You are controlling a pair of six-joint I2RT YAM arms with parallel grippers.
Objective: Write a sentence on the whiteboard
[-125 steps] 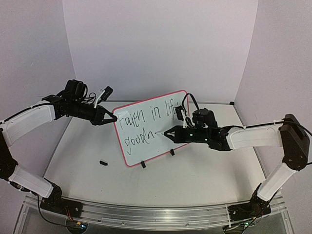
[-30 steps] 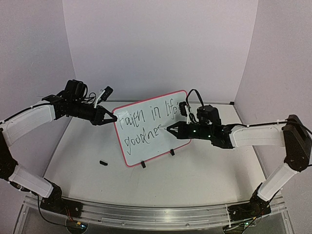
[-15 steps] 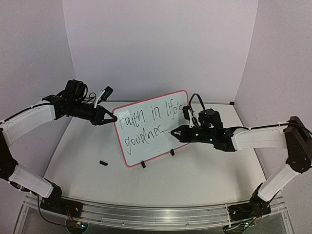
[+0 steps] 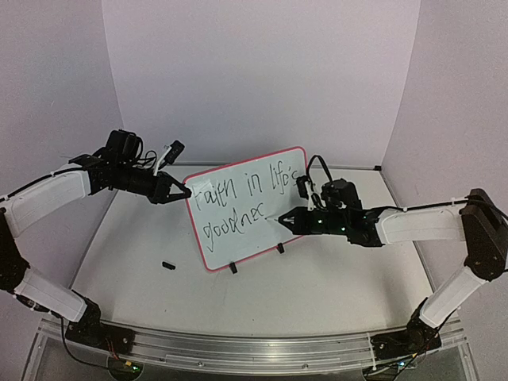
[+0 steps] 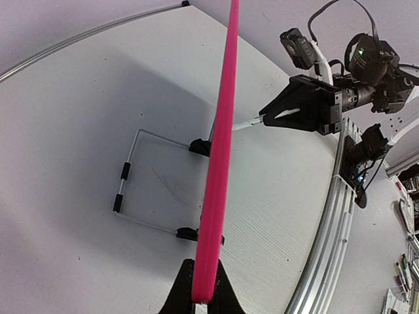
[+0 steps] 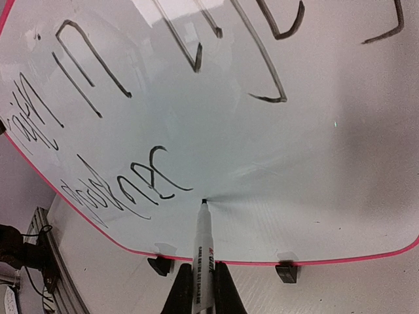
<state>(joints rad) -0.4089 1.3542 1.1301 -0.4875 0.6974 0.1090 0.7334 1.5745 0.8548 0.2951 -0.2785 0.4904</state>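
A shiny metal rail [image 4: 238, 345] runs along the near edge of the white table [image 4: 333, 286]. A bit farther in, a small black piece [image 4: 167, 264] lies alone on the table, near the board's lower left corner.

Next comes the whiteboard [image 4: 242, 238]. It stands in the middle of the table on two black clip feet [image 4: 232, 268] and leans back a little. It has a pink frame and two lines of black writing. The top line looks like "faith in life's". The lower line starts "goodne".

The right claw [image 6: 200, 288] is squeezed tight on a black and white marker [image 6: 204, 252]. The marker's tip touches the board just after the last letter of the lower line.

The left claw [image 5: 200, 293] is pinched narrow on the pink frame at the board's left edge.

In the left wrist view, a thin wire stand [image 5: 131, 154] rests on the table behind the board.

Pale purple walls [image 4: 262, 79] stand at the back.
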